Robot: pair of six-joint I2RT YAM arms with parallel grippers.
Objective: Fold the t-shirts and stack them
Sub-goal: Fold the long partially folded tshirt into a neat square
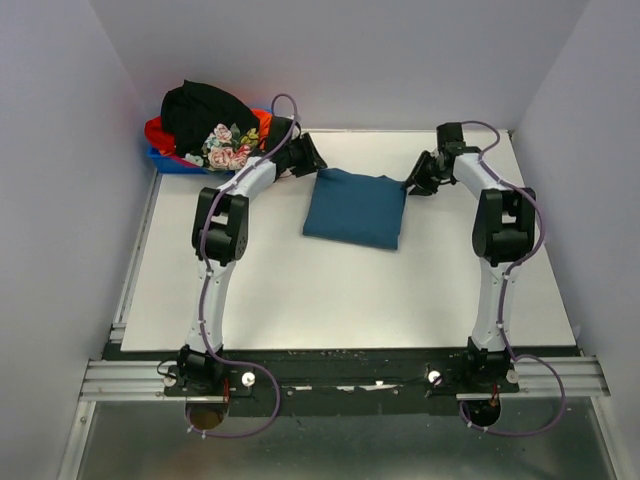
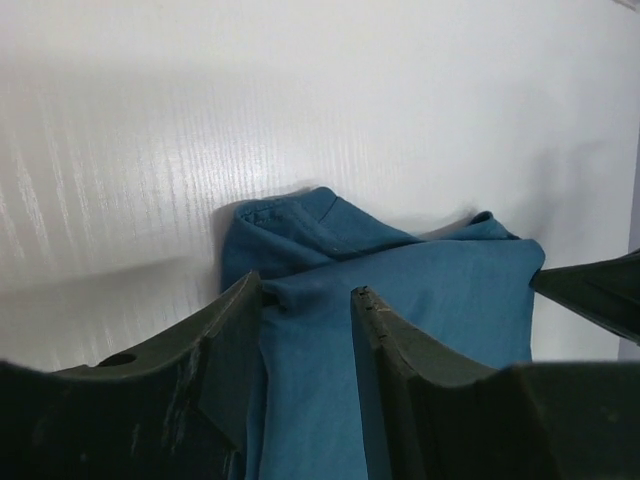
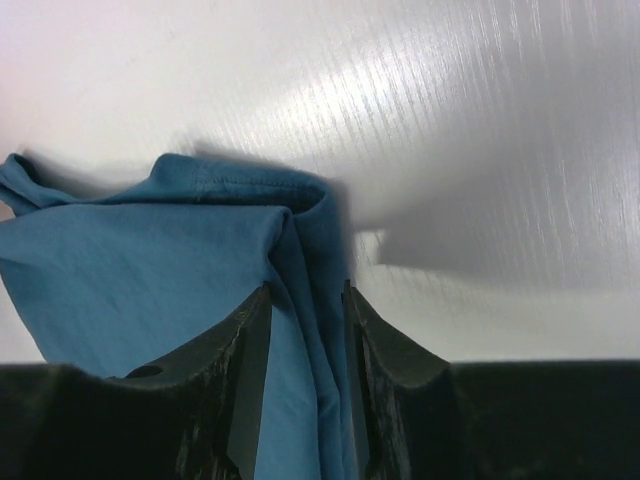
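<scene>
Teal t-shirt [image 1: 355, 208]: folded into a rough square on the table [image 1: 300, 300], toward 12 o'clock from the table's centre in the overhead view.
Left gripper [image 2: 305, 295]: at the shirt's 10 o'clock corner; fingers apart, with cloth lying in the gap.
Right gripper [image 3: 307, 290]: at the shirt's 2 o'clock corner; fingers astride a folded edge. Whether the pads press the cloth cannot be told.
Remaining t-shirts: black [image 1: 205, 110], orange-red [image 1: 157, 132] and floral [image 1: 228, 145], heaped on the blue bin [image 1: 170, 162] at the table's 10 o'clock corner.
Risk, snagging: cloth lies between both pairs of fingers, so a lift could drag a corner up and undo the fold.
Risk, uneven pull: if one side catches and the other frees, the square would likely skew or slide.
Risk, loose edges: the bunched far corners may spring open.
Hidden: the layers under the top fold, the bin's interior and the lower shirts in the heap.
Cut off: each wrist view shows only the far part of the shirt.
</scene>
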